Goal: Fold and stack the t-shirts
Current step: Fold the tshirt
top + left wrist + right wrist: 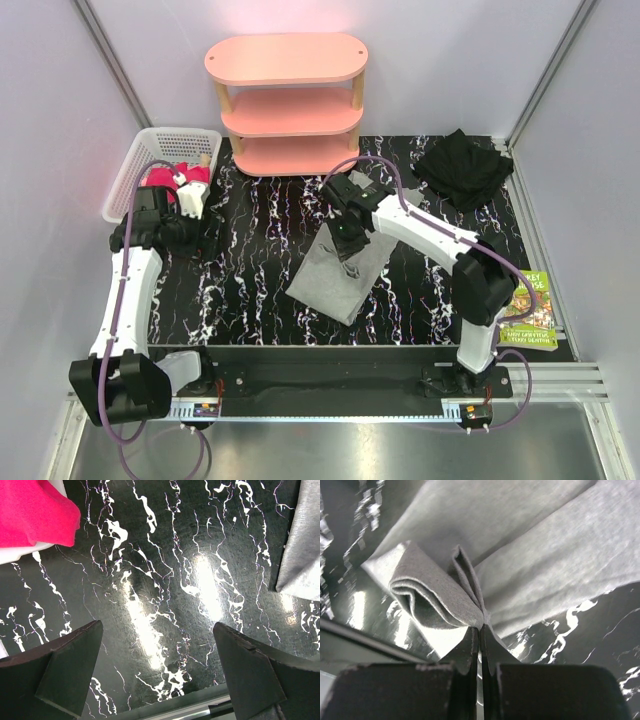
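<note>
**Mia:** Where is the grey shirt [338, 275]?

**Tom:** It lies in the middle of the table [250, 270], a bit to the right. It is partly folded and sits at a slant.

**Mia:** What does the right gripper [480, 628] do?

**Tom:** Its two fingers are pressed tight together. They pinch a fold of the grey shirt. The cloth bunches up into a little loop right at the tips. The rest of the shirt lies flat on the table.

**Mia:** And the left gripper [157, 630]?

**Tom:** It is spread wide, and nothing is between its fingers. It hangs over bare table, near the basket [150, 145].

**Mia:** Does it touch the grey shirt?

**Tom:** No. The shirt is off to its right, apart from it.

**Mia:** What is in the basket?

**Tom:** A pink shirt [160, 180]. The basket is white and stands at the far left corner. A bit of the pink cloth lies over its rim.

**Mia:** Are there more shirts?

**Tom:** A black shirt [462, 168] lies in a heap at the far right corner of the table.

**Mia:** What else is there?

**Tom:** A pink shelf [288, 100] stands at the back, in the middle. A book [530, 312] with a green cover lies at the right edge, beside the right arm.
</note>
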Controlling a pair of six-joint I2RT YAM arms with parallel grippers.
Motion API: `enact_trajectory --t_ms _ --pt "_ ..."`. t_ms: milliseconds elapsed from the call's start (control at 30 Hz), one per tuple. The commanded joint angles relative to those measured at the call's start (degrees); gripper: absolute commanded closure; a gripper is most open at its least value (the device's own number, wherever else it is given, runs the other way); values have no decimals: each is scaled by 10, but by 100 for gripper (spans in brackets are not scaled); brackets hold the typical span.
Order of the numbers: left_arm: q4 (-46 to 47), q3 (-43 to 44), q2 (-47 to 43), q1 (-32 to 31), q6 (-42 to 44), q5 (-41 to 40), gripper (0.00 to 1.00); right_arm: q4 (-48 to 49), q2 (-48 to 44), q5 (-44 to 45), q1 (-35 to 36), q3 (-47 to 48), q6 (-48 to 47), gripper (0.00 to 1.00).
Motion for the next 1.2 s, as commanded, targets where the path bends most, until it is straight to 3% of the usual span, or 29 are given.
enact_trajectory --t_ms 0,233,333,433,500,633,767,933,1033,1167 --pt "17 12 0 3 8 19 1 32 29 -11 -29 15 -25 100" --pt "16 4 -3 1 12 23 1 39 76 -18 -61 36 -26 100" --pt "13 3 -5 2 13 29 1 43 93 -3 -66 36 -24 95" --pt "11 -2 -6 3 14 35 1 44 107 11 -69 49 -24 74" --pt "8 -6 -7 1 16 37 1 42 107 33 -72 58 -21 55" --pt "2 -11 -8 2 21 42 1 40 93 103 -77 94 -19 39" --pt "-3 -11 -11 2 21 45 1 5 80 246 -76 137 -15 37" --pt "-7 -11 -15 2 21 46 1 -18 17 296 -41 124 -20 43" --pt "-7 -12 -14 3 20 46 1 -17 -26 258 23 68 -21 44" --pt "-6 -7 -12 2 18 43 1 -14 -35 296 153 -4 -24 42"
